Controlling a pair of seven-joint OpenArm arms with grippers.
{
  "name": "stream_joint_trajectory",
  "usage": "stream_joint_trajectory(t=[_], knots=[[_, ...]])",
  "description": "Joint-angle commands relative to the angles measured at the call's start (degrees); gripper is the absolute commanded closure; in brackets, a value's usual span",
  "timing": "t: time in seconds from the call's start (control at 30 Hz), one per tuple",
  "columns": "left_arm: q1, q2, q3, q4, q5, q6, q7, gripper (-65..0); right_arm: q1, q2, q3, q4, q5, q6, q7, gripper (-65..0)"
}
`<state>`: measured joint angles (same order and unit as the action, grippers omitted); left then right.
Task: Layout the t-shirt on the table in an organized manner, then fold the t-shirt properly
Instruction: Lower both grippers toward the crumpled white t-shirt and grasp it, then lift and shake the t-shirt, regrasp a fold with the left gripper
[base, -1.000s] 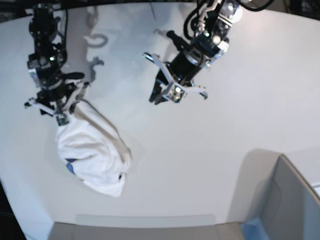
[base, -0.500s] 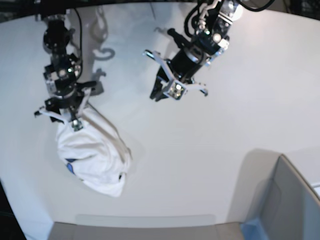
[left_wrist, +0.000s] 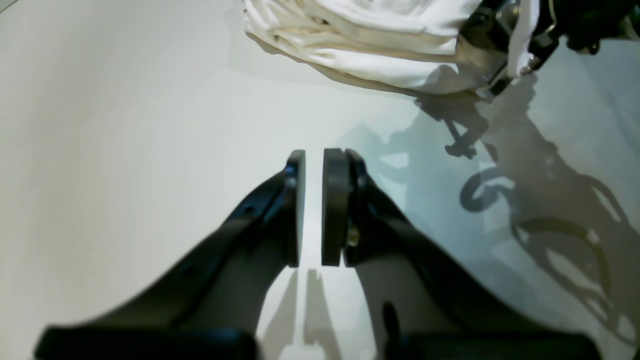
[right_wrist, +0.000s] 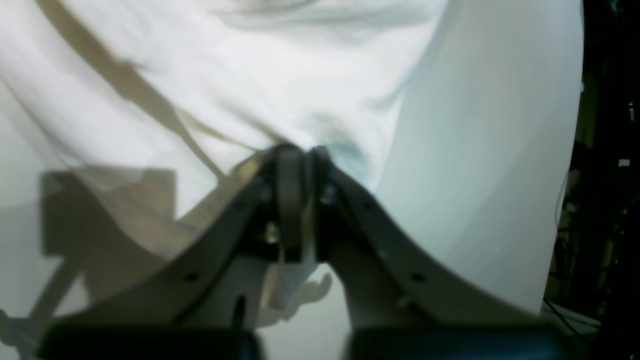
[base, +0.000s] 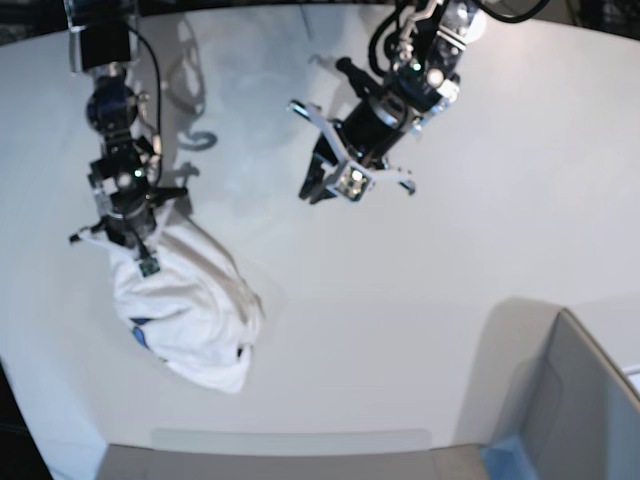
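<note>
Crumpled white cotton t-shirt (base: 190, 310) heaped near the left edge of the smooth white tabletop (base: 420, 300), right tool (right_wrist: 299, 162) pinched tight on a fold of its fabric, left tool (left_wrist: 311, 210) raised over bare tabletop — narrow gap between pads, gripping nothing.

One crumpled white cotton t-shirt (base: 190, 310) lies on one large smooth white bench (base: 420, 300). Two black robot arms hang over it, each ending in one pincer: left pincer (base: 318, 187), right pincer (base: 140, 245). One grey bin with a blue corner (base: 575, 410) stands at the edge.
</note>
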<state>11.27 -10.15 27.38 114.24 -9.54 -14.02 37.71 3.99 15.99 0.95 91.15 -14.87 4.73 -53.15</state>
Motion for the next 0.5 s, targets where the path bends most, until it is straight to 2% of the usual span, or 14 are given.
stream_joint_trajectory(t=[0.0, 0.13, 0.33, 0.43, 0.47], knots=[[-0.50, 0.17, -0.52, 0.97, -0.26, 0.18, -1.27, -7.7, 1.24, 0.50, 0.24, 2.34, 0.85, -0.20, 0.79, 0.0], [-0.50, 0.17, -0.52, -0.78, -0.26, 0.18, -1.54, -7.8, 0.71, 0.58, -0.73, 7.97, 4.28, -0.20, 0.62, 0.0], [-0.50, 0.17, -0.52, -2.28, -0.26, 0.18, -1.63, -7.8, -0.52, 0.50, -4.25, 17.55, 4.81, -0.20, 0.79, 0.0], [-0.59, 0.44, -0.52, -3.16, -0.26, 0.18, -1.63, -7.8, -2.27, -1.09, -6.97, 23.18, 4.81, -0.03, 1.23, 0.0], [-0.59, 0.44, -0.52, -3.33, -0.26, 0.18, -1.63, -7.8, -2.89, -1.61, -8.12, 24.76, 4.81, 0.94, 2.20, 0.0]])
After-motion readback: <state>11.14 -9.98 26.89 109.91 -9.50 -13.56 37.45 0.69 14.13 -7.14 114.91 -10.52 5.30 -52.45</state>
